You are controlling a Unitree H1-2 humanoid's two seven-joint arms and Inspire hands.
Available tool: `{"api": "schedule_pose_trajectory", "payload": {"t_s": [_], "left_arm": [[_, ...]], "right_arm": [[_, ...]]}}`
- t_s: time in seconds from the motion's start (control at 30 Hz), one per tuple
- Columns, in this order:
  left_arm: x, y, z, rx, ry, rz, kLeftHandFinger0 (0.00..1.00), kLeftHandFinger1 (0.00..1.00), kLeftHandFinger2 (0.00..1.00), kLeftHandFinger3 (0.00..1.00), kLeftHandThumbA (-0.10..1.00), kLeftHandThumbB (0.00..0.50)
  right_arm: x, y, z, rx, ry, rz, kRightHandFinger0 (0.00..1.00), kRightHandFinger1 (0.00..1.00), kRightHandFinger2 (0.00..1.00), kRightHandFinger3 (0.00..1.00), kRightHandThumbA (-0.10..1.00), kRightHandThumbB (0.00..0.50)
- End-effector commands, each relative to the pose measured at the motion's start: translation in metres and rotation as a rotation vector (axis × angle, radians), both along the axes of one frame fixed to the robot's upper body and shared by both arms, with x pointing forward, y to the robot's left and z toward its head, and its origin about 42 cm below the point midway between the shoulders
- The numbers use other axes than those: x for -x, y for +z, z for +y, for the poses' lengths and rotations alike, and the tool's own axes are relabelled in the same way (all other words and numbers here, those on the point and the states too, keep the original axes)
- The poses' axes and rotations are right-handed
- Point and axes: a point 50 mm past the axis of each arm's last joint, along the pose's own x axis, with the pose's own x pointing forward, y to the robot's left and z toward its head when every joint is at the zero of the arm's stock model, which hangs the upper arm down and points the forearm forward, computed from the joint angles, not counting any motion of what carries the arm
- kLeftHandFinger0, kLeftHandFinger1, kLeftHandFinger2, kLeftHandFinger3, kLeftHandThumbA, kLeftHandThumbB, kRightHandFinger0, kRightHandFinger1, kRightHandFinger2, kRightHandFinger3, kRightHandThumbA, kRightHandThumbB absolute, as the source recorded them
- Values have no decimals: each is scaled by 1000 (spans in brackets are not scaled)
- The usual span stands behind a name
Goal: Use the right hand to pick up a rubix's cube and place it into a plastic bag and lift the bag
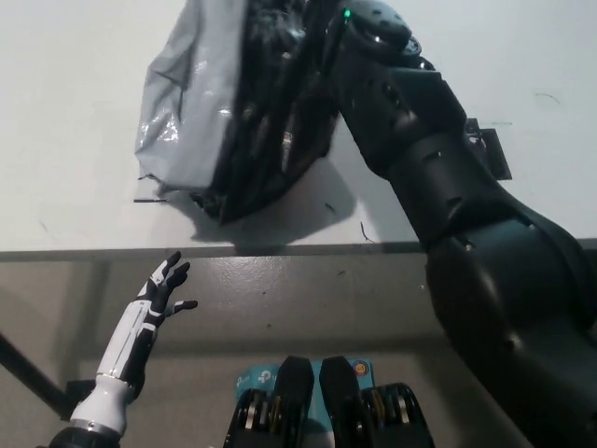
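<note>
My left hand (160, 292) at lower left, below the table edge (187, 252): white, fingers spread apart, holding nothing, touching nothing. It rests out over the grey floor, clear of the tabletop.

Above it, on the white table, the plastic bag (182, 103): grey, glossy, crumpled, with a darker black side toward the right. Its lower end hangs near the front edge of the table and casts a shadow on the surface just beneath and to the right. Whether the bottom touches the table I cannot tell.

The Rubik's cube: not visible anywhere; the bag is opaque, so I cannot say whether it sits inside.

My right arm (438, 177), black, runs from bottom right up to the top of the bag. My right hand is lost in the black folds at the top of the picture; I cannot tell how its fingers stand or what they pinch.

No readable writing or labels. A small green light (347, 13) shows on the arm near the top. Right of the arm, a dark flat square (494, 154) lies on the table, partly hidden by the forearm.
</note>
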Motion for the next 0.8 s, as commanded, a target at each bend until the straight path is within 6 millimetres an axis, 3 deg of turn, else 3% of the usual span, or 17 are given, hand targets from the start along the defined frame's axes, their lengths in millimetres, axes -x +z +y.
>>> {"api": "schedule_pose_trajectory", "payload": {"t_s": [0.0,0.03,0.3,0.47,0.5,0.57,0.67,0.7,0.77], "left_arm": [[-5,13,1,-11,-40,-60,835,1000,1000,1000,1000,175],[-5,13,2,-9,-39,-61,832,1000,1000,1000,1000,174],[-3,11,0,-9,-35,-47,855,1000,1000,1000,1000,189],[-4,10,0,-7,-38,-46,842,1000,1000,1000,1000,188],[-5,10,-1,-5,-39,-43,844,1000,1000,1000,1000,210],[-5,11,-1,-10,-36,-40,850,1000,1000,1000,1000,226],[-8,13,-2,-16,-33,-43,831,1000,1000,1000,1000,219],[-12,16,-3,-15,-37,-49,827,1000,1000,1000,1000,207],[-20,24,-2,-13,-38,-65,832,1000,1000,1000,1000,206]], "right_arm": [[10,116,-14,704,-146,-526,1000,1000,1000,1000,670,448],[12,127,-18,792,-150,-568,1000,1000,1000,1000,686,456],[14,145,-40,995,-163,-624,1000,1000,1000,1000,738,470],[19,158,-59,1061,-178,-663,1000,1000,1000,1000,829,410],[24,165,-71,1060,-197,-695,1000,1000,1000,1000,941,385],[38,188,-91,1020,-237,-780,1000,1000,1000,1000,1000,361],[57,215,-109,956,-279,-865,1000,1000,1000,1000,1000,362],[76,238,-124,911,-330,-948,1000,1000,1000,1000,1000,359],[109,265,-147,843,-380,-1061,1000,1000,1000,1000,1000,332]]}}
